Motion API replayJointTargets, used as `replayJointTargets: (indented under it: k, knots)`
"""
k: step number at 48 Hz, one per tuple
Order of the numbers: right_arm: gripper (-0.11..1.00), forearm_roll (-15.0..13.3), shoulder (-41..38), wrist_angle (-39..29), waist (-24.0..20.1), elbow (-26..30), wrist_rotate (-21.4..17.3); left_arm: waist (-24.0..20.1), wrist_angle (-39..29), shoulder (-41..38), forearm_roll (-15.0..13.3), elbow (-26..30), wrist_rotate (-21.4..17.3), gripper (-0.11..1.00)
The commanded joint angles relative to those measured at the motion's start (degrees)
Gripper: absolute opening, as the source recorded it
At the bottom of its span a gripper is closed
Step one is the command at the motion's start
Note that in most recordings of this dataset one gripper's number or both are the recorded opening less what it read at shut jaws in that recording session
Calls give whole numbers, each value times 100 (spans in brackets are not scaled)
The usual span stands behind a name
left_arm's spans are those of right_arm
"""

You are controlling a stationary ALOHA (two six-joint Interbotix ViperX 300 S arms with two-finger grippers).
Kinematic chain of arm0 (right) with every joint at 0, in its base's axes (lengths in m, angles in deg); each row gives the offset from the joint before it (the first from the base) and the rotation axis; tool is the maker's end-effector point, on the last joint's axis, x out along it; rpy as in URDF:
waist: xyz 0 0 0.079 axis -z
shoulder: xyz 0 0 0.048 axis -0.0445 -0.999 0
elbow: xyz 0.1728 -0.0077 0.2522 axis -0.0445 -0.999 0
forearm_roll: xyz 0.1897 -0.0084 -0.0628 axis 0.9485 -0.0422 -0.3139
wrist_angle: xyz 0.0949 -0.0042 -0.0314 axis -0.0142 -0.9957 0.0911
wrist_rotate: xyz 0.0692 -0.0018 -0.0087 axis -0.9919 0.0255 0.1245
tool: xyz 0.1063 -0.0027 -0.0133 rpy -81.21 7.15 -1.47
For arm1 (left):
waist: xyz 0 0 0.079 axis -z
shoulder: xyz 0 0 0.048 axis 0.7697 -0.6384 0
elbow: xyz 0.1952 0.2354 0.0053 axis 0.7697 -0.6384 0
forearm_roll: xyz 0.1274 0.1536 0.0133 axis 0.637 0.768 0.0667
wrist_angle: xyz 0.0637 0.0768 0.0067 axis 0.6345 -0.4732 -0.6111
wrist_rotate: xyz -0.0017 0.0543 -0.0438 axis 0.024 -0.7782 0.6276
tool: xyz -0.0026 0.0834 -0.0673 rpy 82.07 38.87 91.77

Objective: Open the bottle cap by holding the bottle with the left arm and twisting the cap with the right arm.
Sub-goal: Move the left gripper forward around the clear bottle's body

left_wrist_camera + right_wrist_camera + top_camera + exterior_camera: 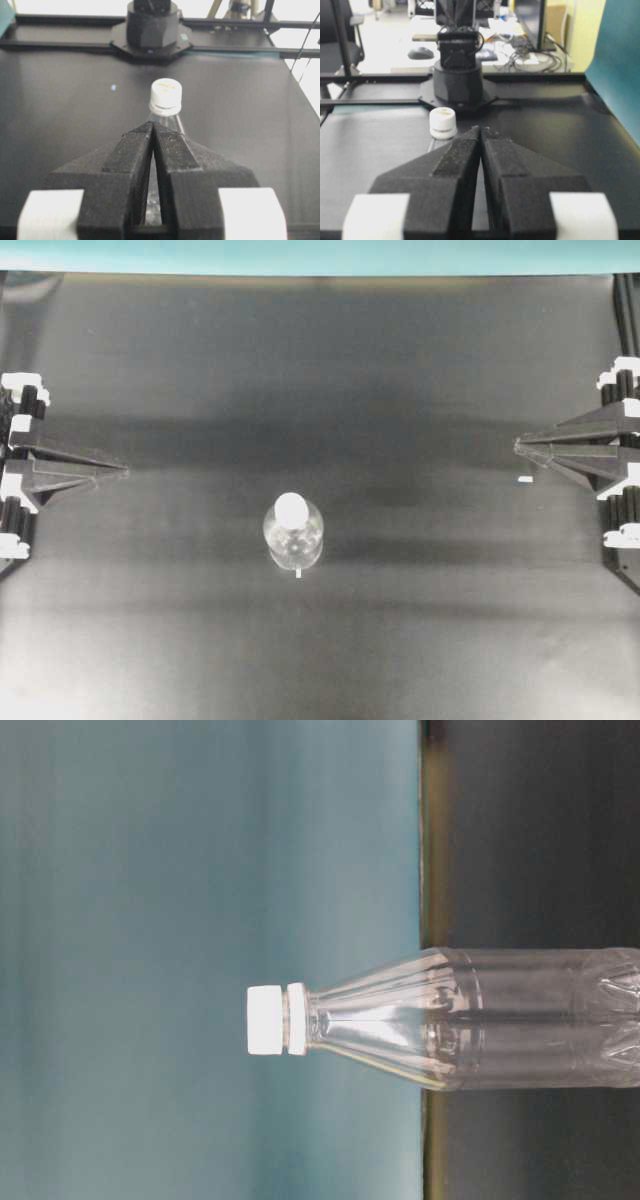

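- Overhead: clear bottle is standing upright on the black table, slightly below centre, white cap on. Left gripper and right gripper are sitting at opposite edges, well apart from it, fingers pressed together.
- Table level (picture turned sideways): bottle is standing alone, cap screwed on.
- Left wrist: closed gripper is pointing at the bottle.
- Right wrist: closed gripper, cap just left of its tips.

Closed jaws of the left gripper face the capped bottle.
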Motion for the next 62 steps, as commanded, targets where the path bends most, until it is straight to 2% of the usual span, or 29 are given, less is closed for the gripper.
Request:
replayJointTargets:
  k: [1, 5, 7, 15, 24, 28, 37, 41, 48, 62]
  knots:
    - [3, 9, -44, 18, 35, 70, -9, 18, 44, -167, 246, 334, -44, 14]
    - [4, 35, -53, -237, 35, 185, -9, 0, 44, -316, 246, 536, -62, 8]
    - [0, 62, -53, -457, 35, 255, -9, 0, 44, -422, 246, 633, -62, 9]
    - [0, 70, -44, -1406, 35, 571, -9, 26, 44, -888, 246, 1143, -70, 9]
    - [0, 114, -18, -1793, 35, 624, -18, 26, 123, -1450, 255, 1512, -79, 11]
    - [0, 132, -18, -1784, 35, 633, -18, 26, 334, -1688, 246, 1582, -53, 24]
    - [0, 141, 9, -1793, 35, 633, -53, 176, 984, -2514, 255, 1960, 26, 80]
    - [0, 141, 18, -1784, 44, 633, -149, 220, 1055, -2909, 246, 2118, 35, 96]
    - [0, 141, 123, -1863, 44, 650, -378, 220, 1301, -3516, 255, 2303, 44, 94]
    - [0, 141, 501, -2496, 18, 826, -984, 167, 2408, -4526, 246, 2118, 70, 96]
